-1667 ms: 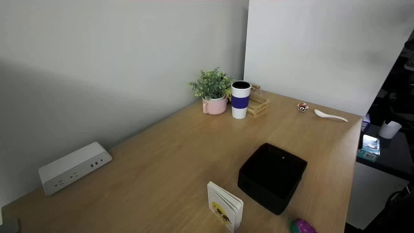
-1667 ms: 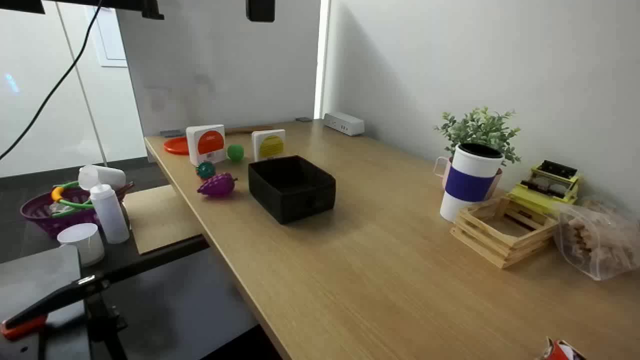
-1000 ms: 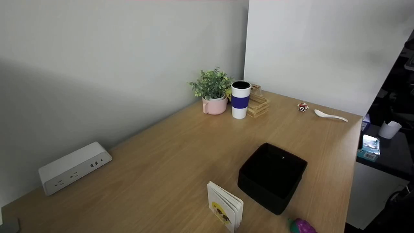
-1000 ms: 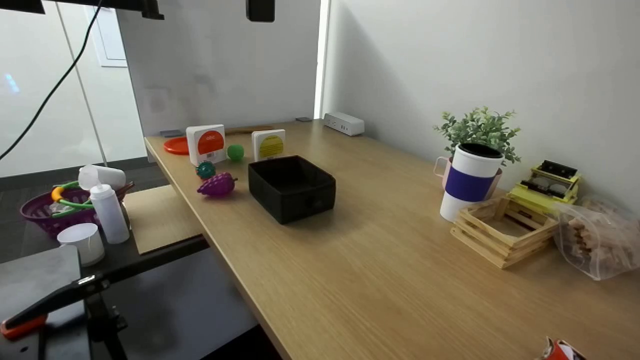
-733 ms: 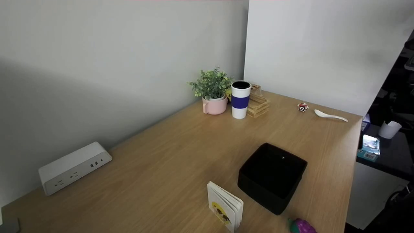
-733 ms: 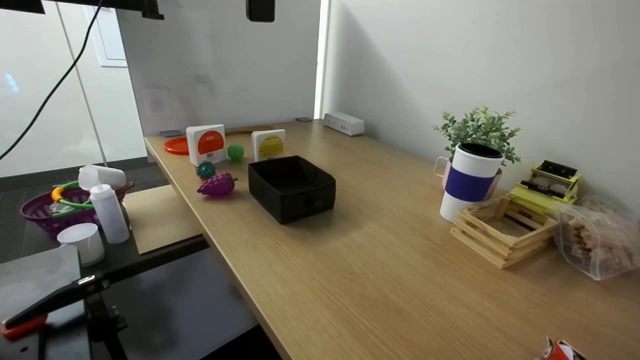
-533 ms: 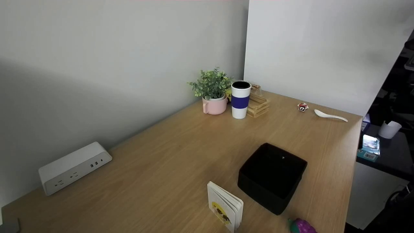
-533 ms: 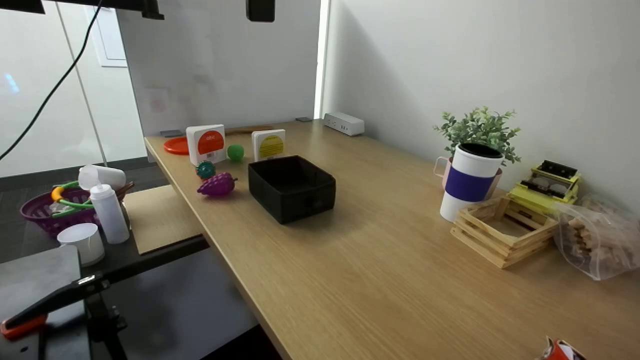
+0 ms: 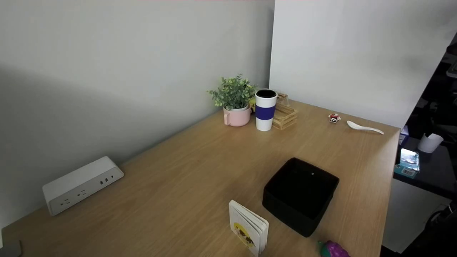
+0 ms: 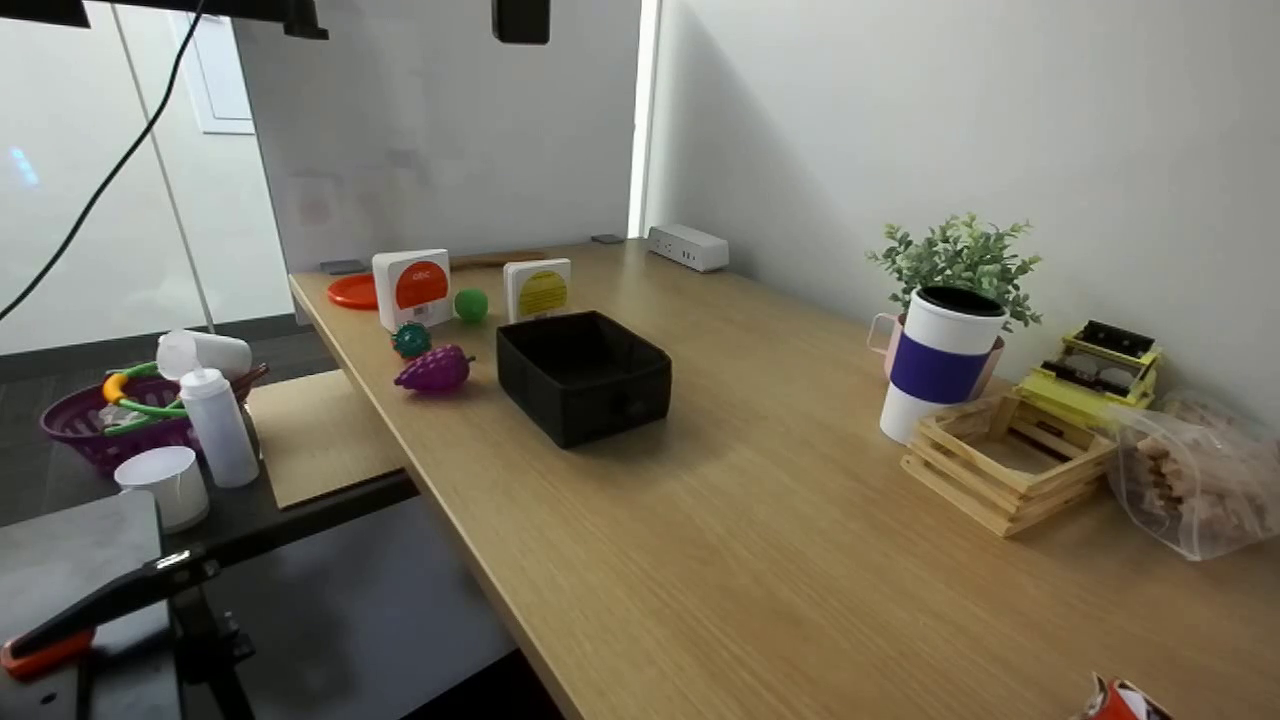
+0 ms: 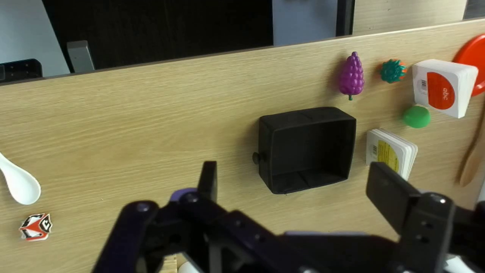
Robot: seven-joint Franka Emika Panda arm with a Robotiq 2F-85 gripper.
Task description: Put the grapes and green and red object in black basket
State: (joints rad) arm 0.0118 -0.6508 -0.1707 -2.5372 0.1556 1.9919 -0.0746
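Observation:
The purple grapes (image 10: 436, 370) lie on the table beside the black basket (image 10: 620, 400). They also show in the wrist view (image 11: 351, 76) and at the bottom edge of an exterior view (image 9: 335, 249). The green and red object (image 10: 411, 340) is small, spiky and green on top with red beneath. It lies close to the grapes and shows in the wrist view (image 11: 393, 71). The basket stands upright and looks empty in the wrist view (image 11: 267, 155) and in an exterior view (image 9: 285, 216). My gripper (image 11: 291, 167) is open, with nothing between its fingers, high above the table.
A yellow-marked card book (image 11: 390, 151), a green ball (image 11: 416, 116), a red-marked card book (image 11: 443, 85) and a red plate (image 11: 473, 62) are near the basket. A tumbler (image 10: 940, 365), plant (image 10: 960, 265) and wooden crate (image 10: 1010, 465) stand farther along. The table edge (image 11: 227, 53) runs past the grapes.

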